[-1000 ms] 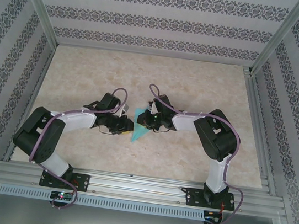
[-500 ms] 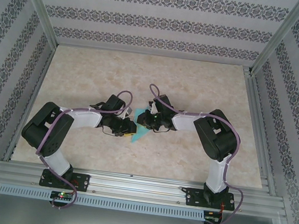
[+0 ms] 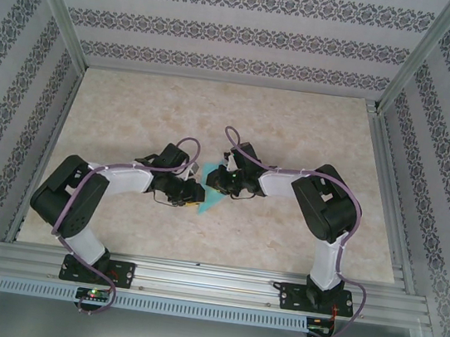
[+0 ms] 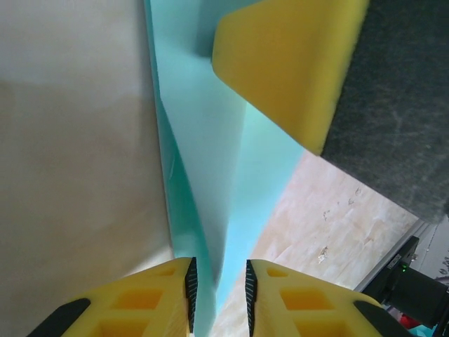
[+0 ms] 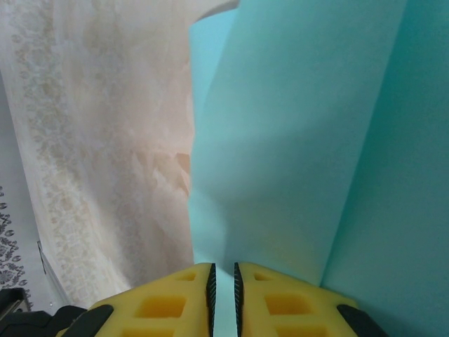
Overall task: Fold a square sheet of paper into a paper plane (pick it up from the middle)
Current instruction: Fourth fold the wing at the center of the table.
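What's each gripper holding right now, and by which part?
The right gripper pinches the folded turquoise paper by one edge. The left gripper straddles its creased ridge; whether it is clamped cannot be told.

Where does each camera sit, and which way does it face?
Top external: above and behind the bases, looking down at the table; both arms meet at the turquoise paper.
Left wrist: on the left arm, facing along its jaws, part open astride the paper; a right finger opposite.
Right wrist: along its jaws, shut on the paper.
All share the paper.
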Controlling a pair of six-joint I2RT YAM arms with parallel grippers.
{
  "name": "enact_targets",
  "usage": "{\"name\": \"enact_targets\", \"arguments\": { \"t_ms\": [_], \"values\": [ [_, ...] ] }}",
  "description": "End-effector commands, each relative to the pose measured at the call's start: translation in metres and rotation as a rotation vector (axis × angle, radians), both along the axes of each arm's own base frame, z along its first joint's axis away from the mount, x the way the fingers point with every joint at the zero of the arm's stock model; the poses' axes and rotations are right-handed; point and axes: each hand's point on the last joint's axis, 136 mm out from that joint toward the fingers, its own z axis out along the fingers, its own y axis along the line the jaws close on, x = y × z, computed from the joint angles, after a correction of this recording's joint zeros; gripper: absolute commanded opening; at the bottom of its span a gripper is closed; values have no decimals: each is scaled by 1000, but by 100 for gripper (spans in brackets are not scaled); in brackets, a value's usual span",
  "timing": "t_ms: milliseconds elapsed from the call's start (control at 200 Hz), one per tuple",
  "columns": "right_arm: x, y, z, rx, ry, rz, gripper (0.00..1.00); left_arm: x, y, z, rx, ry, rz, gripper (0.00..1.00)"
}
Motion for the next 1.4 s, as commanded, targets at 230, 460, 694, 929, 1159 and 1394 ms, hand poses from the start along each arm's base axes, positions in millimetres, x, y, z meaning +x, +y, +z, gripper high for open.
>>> {"name": "enact_targets", "arguments": {
  "t_ms": [230,460,694,929,1159,1394],
  "values": [
    [-28,-36,-60,-211,113,-29,19,-6,0,-11,28,31,-11,18],
    [-29,-37,-60,-213,117,-28,19,-9,3,-19,49,55,-20,6],
    [-30,-37,-63,-218,123,-26,19,-23,0,-32,48,109,-70,6],
    [-30,-39,-64,-226,126,-30,19,-35,-1,-37,71,142,-120,9],
    [-30,-40,-65,-234,129,-31,19,-37,-4,-26,79,116,-161,14],
    [-32,-41,-68,-241,134,-29,19,-40,-5,-28,106,122,-189,13]
  ]
}}
